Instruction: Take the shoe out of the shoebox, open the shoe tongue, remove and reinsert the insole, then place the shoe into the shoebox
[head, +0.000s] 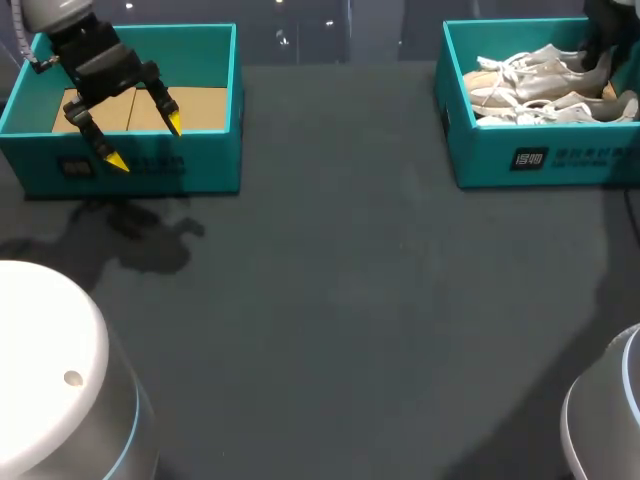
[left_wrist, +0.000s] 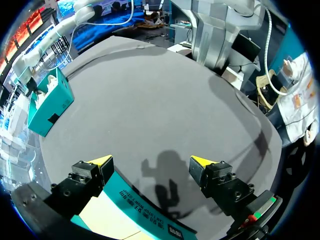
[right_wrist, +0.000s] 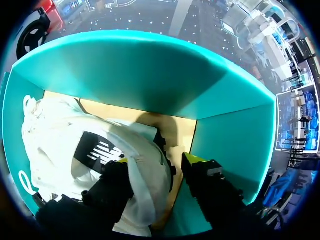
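Note:
Two white shoes lie in the teal shoebox at the back right. My right gripper is down inside the box at a shoe's heel. One finger lies against the heel's white fabric, the yellow tip of the other stands clear of it beside the box wall, so the gripper is open. In the head view only the right arm's dark wrist shows over the box. My left gripper hangs wide open and empty above a second teal box at the back left.
The second box has a bare cardboard floor. Its front wall lies just under my left gripper. Dark grey tabletop spreads between the two boxes. The far shoebox shows across the table in the left wrist view.

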